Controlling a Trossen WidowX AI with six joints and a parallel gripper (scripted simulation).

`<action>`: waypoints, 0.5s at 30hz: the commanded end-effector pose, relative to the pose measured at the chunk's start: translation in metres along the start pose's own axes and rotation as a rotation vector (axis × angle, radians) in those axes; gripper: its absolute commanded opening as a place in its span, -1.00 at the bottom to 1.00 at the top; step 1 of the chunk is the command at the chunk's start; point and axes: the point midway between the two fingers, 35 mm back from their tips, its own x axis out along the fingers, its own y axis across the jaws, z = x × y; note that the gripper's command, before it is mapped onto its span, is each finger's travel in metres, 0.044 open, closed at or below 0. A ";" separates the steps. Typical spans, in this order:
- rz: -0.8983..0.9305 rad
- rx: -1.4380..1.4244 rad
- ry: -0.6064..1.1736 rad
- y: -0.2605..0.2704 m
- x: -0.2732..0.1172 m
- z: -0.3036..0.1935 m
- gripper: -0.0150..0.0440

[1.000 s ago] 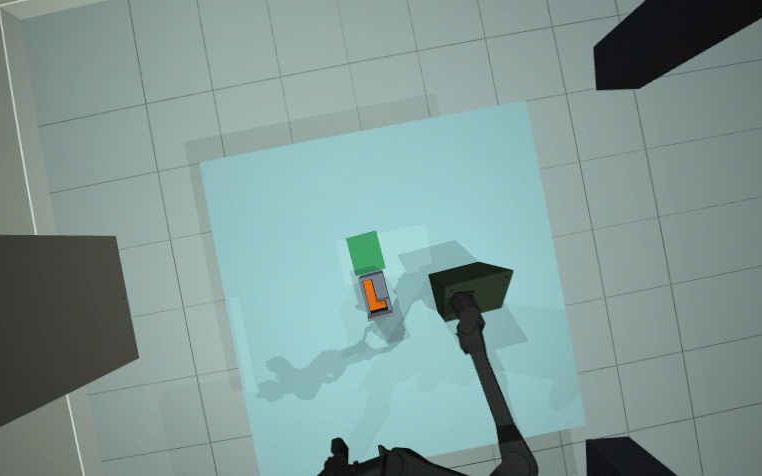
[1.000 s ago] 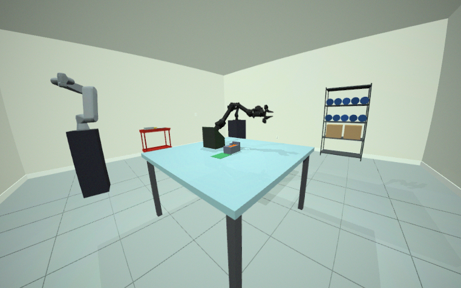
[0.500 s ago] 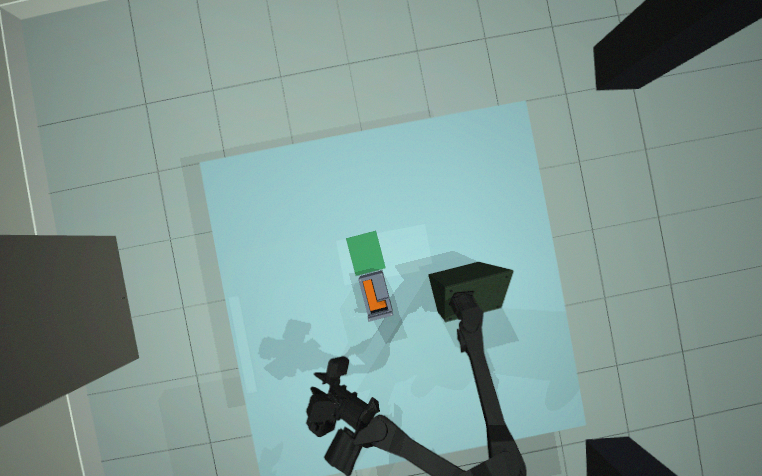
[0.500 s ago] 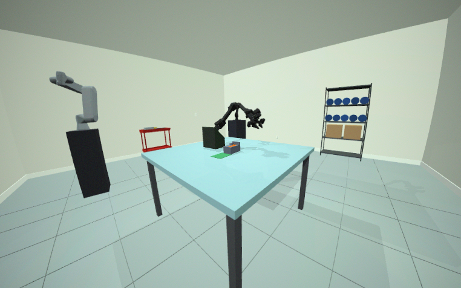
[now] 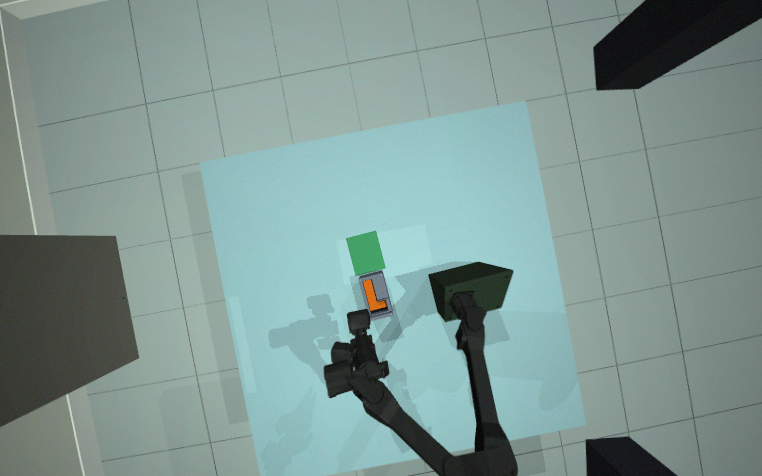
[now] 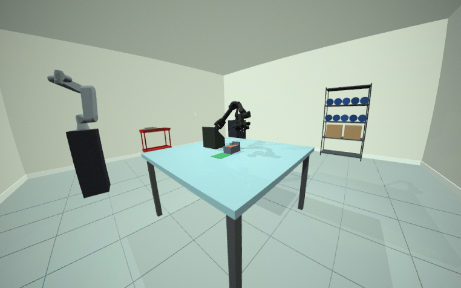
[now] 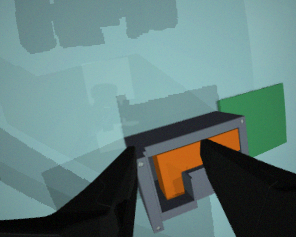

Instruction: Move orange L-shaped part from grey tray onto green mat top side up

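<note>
Half-open, empty gripper (image 7: 169, 166) hangs above the grey tray (image 7: 164, 215); wrist and top views show orange part (image 7: 179, 166) seated flush.

No readable text, label, brand, number or sign appears on anything in the three views, whether the table, the shelf, the tray or the arm.

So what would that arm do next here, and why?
Probably move forward and down to press the foot end of the orange part. The part lies flush in the grey tray, offering no grip, and the end effector, holding nothing, hangs just short of the tray.
</note>
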 end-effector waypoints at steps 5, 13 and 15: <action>0.207 -0.128 0.198 -0.008 -0.002 -0.062 0.12; 0.205 -0.128 0.198 -0.004 0.022 -0.065 0.12; 0.206 -0.128 0.198 0.001 0.046 -0.070 0.12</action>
